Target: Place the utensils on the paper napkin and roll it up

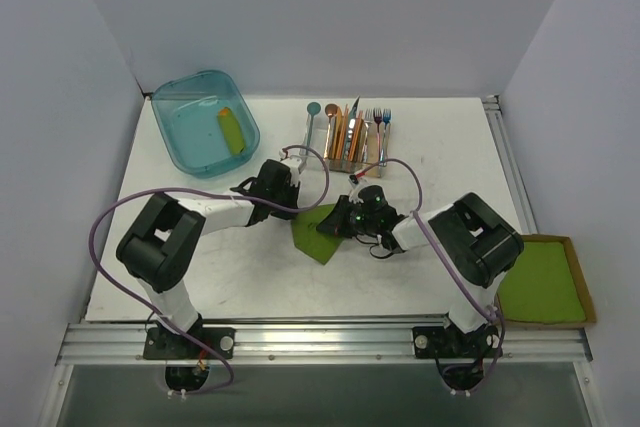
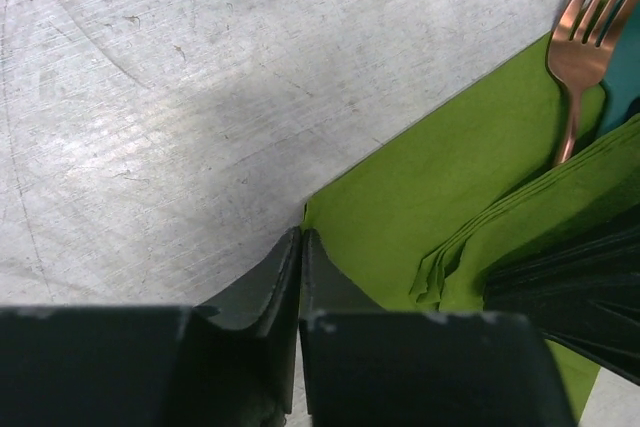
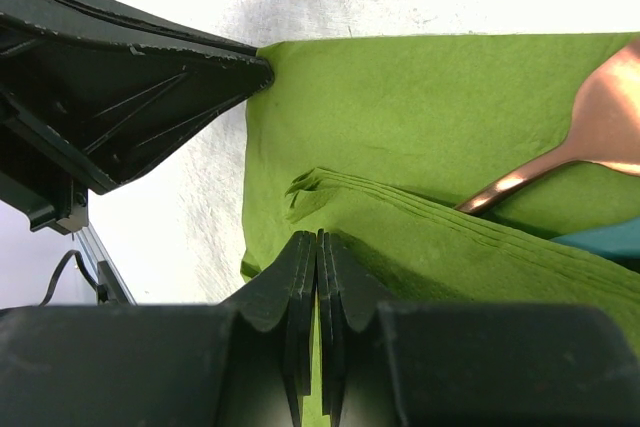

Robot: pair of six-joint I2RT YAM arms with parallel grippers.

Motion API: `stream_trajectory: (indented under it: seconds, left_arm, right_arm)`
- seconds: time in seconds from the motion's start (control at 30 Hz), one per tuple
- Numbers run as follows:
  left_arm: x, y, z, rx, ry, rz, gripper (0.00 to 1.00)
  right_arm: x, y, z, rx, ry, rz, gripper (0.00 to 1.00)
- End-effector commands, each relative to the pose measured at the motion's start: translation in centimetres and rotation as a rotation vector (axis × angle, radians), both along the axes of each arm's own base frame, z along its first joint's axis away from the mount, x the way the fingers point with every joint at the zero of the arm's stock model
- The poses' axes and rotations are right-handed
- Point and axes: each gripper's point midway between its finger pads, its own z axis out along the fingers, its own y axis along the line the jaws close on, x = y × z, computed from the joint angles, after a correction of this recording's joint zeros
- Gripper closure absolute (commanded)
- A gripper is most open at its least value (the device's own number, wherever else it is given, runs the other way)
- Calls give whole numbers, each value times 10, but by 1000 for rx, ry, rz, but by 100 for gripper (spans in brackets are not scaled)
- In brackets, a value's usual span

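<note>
White tabletop (image 1: pixel 250 277), pale walls all round, nothing fancy. Your left gripper (image 2: pixel 301 239) had its jaws pressed together right at a bare corner of the paper napkin (image 3: pixel 400 117), mid-table. I couldn't tell if any paper was actually caught. Your right gripper (image 3: pixel 317 244), just to the right of it, was pinched shut on the folded-over flap. The copper fork (image 2: pixel 585 37) and teal spoon (image 3: pixel 610 242) lay tucked under that fold, heads poking out, their length slanting across the fold line. I reckon the roll has to go across them, toward the left gripper's corner. The right arm was nearer.
</note>
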Motion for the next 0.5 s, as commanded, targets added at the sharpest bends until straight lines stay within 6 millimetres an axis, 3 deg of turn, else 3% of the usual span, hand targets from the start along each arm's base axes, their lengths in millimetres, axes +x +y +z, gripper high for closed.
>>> stream_trajectory:
  seconds: [0.0,0.47]
  left_arm:
    - [12,-3,16,-5,-40,-4,93]
    - [-6,-21,72,-79,-91,-56,98]
  right_arm:
    - [2,-2,-5,-33,2,-13,98]
    - [2,-4,-12,-32,26,-34,99]
